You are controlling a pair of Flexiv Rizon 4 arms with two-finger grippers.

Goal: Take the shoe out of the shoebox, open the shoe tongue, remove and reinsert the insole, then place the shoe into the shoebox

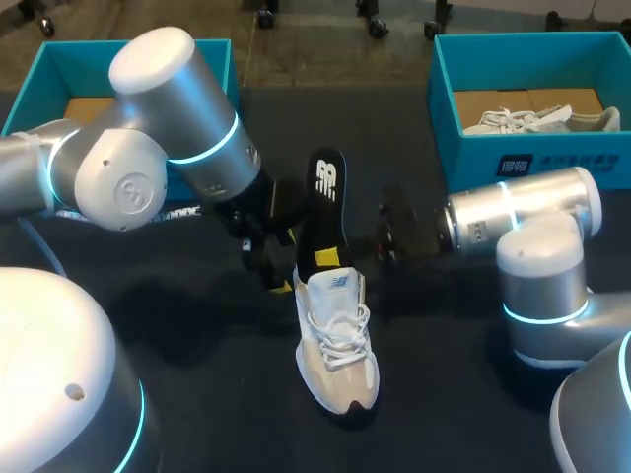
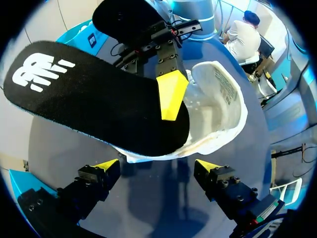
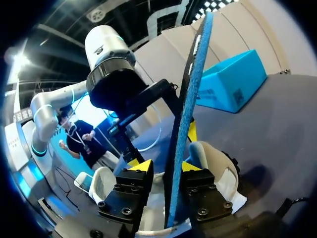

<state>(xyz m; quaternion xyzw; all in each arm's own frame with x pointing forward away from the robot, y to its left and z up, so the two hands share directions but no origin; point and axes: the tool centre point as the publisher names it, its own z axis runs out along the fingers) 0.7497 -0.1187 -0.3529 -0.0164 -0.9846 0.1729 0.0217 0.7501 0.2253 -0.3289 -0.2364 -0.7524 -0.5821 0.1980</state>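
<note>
One dark table (image 1: 197, 335) is holding everything. Two silver arms are reaching over it: my left arm (image 1: 148, 128) is coming in from 9 o'clock and my right arm (image 1: 532, 217) from 3 o'clock. Two blue boxes are sitting at the far side. The left shoebox (image 1: 59, 59) is at 10 o'clock, partly hiding behind my left arm. The right shoebox (image 1: 532, 163) is at 2 o'clock, with a second shoe (image 1: 532, 120) lying inside.

The white shoe (image 1: 337, 345) is lying in the middle of the table, out of both boxes, its toe pointing to 6 o'clock. The black insole (image 1: 325, 197) is sticking out of its heel end toward 12 o'clock.

The right gripper (image 3: 164, 166) is holding its fingers part open around the insole. The left gripper (image 2: 157, 166) is hanging just beside the heel at 9 o'clock, spread wide and holding nothing.
</note>
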